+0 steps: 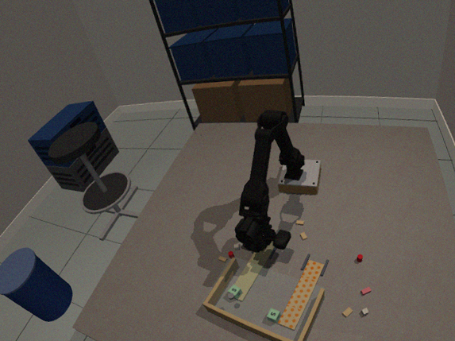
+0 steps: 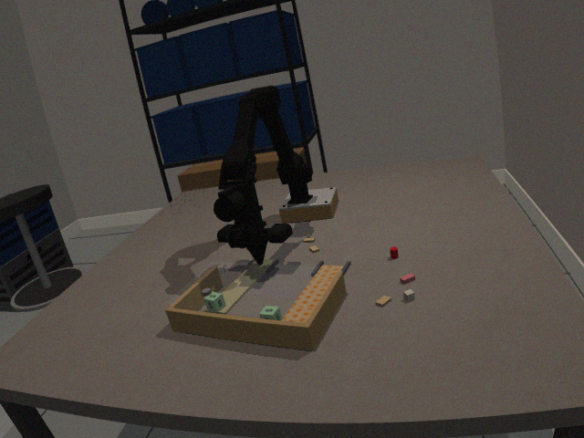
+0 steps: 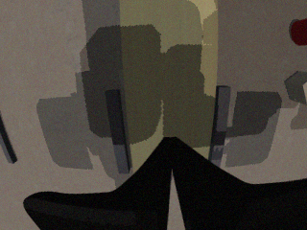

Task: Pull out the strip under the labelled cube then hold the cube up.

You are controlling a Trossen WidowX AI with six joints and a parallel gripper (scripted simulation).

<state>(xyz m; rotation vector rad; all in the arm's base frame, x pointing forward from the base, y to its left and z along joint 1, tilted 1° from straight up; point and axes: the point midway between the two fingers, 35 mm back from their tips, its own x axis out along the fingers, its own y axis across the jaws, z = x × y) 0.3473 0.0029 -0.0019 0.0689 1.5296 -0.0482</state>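
Note:
Two green cubes with dark letters are in the tray: the left cube (image 1: 234,290) (image 2: 214,301) is at the inner end of the pale yellow strip (image 1: 248,279) (image 2: 239,286) (image 3: 168,14), and the right cube (image 1: 273,315) (image 2: 270,313) is beside the orange-dotted strip (image 1: 302,292) (image 2: 313,294). Whether either cube rests on a strip edge is hard to tell. A small grey disc (image 1: 230,295) (image 2: 205,291) is close to the left cube. My gripper (image 2: 259,263) (image 3: 169,144) is shut on the yellow strip's outer end, pulling it out. The arm hides part of that end in the top view.
The tray's wooden wall (image 1: 254,324) (image 2: 240,329) surrounds three sides. Dark rails flank both strips' outer ends, such as one rail (image 1: 324,267) (image 3: 118,129). Small blocks and red cylinders lie outside the tray, including a red cylinder (image 1: 359,258) (image 2: 393,253) at right.

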